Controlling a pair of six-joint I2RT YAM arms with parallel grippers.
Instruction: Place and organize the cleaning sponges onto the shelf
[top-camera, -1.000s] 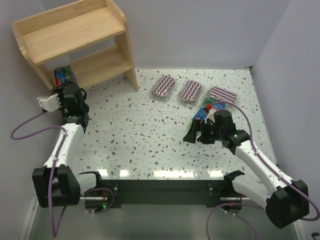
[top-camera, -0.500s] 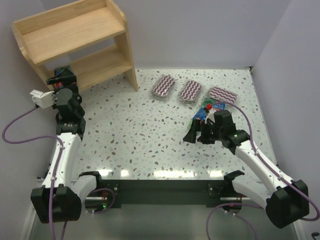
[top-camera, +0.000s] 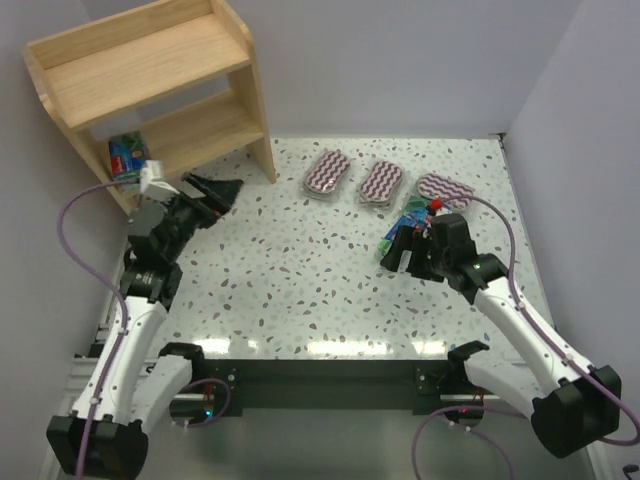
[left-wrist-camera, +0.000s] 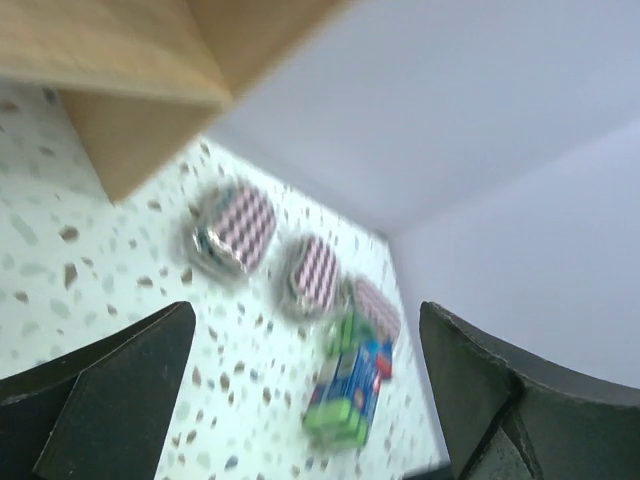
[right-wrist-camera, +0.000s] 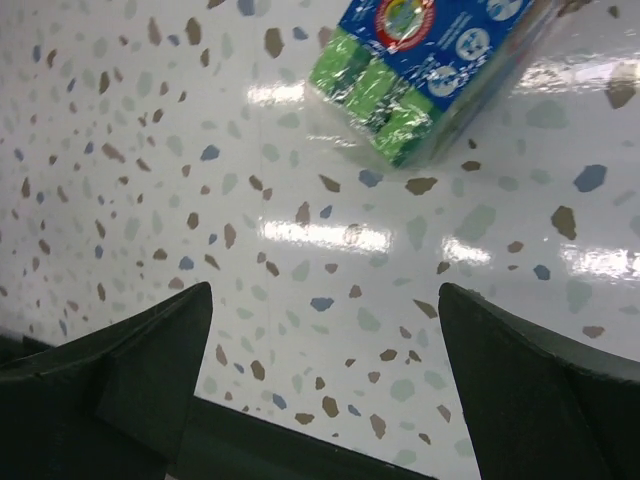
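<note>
From above, the right gripper (top-camera: 398, 250) is standing with its jaws wide apart and is holding nothing. It is hovering low, just beside the loose pack (top-camera: 410, 222), a green-blue block that is lying on the table (top-camera: 300, 290) just beyond the fingertips. The left gripper (top-camera: 222, 190) is also gaping and empty. It is pointing across the table from beside the shelf (top-camera: 150, 60), well apart from that pack, so the right arm is clearly the nearer one. Three zigzag packs (top-camera: 381, 182) are lying in a row farther back. A shelved pack (top-camera: 127, 155) is sitting low in the shelf. The right wrist is covering part of the loose pack, so I cannot tell whether one block or two are lying there.

In the left wrist view everything is showing blurred. The zigzag packs (left-wrist-camera: 312, 272) are lying far ahead between the fingers (left-wrist-camera: 110, 390), with the green-blue block nearer.

In the right wrist view the loose pack (right-wrist-camera: 430, 70) is lying ahead, toward the finger (right-wrist-camera: 540, 380) on the right of the view, with its long axis running diagonally. The upper edge is cutting it off. In my judgement the gripper is needing a short advance and a wrist turn to close across the short side.
</note>
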